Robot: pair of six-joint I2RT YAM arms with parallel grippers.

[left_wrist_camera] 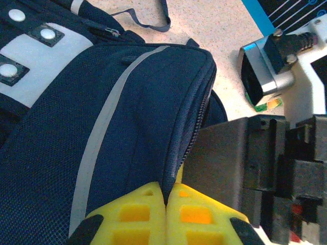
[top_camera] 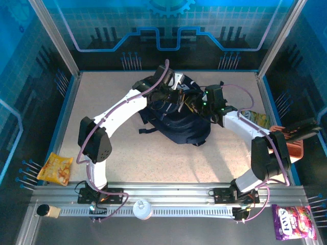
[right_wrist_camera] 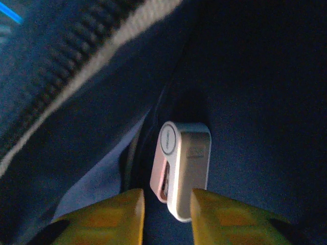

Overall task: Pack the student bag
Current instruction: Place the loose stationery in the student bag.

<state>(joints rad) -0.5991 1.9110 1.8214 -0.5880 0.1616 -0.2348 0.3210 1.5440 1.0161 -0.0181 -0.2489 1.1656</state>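
Note:
The student bag point(top_camera: 180, 126), dark navy with a grey stripe and a white patch, lies at the middle back of the table. My left gripper point(top_camera: 179, 98) is shut on the bag's zipper edge point(left_wrist_camera: 190, 133), its yellow fingers point(left_wrist_camera: 134, 214) pinching the fabric and holding the opening up. My right gripper point(top_camera: 198, 105) reaches into the opening. Inside the bag point(right_wrist_camera: 255, 76), a small white and pink device point(right_wrist_camera: 186, 163) lies between the yellow fingertips point(right_wrist_camera: 217, 214) of my right gripper point(right_wrist_camera: 167, 204). The jaws stand apart, with a gap between the device and the left finger.
A yellow snack bag point(top_camera: 56, 168) lies at the front left and a purple candy pack point(top_camera: 292, 221) at the front right. An orange item point(top_camera: 295, 147) and a yellow-green packet point(top_camera: 255, 119) sit by the right wall. The right arm's black body point(left_wrist_camera: 255, 168) is close beside my left gripper.

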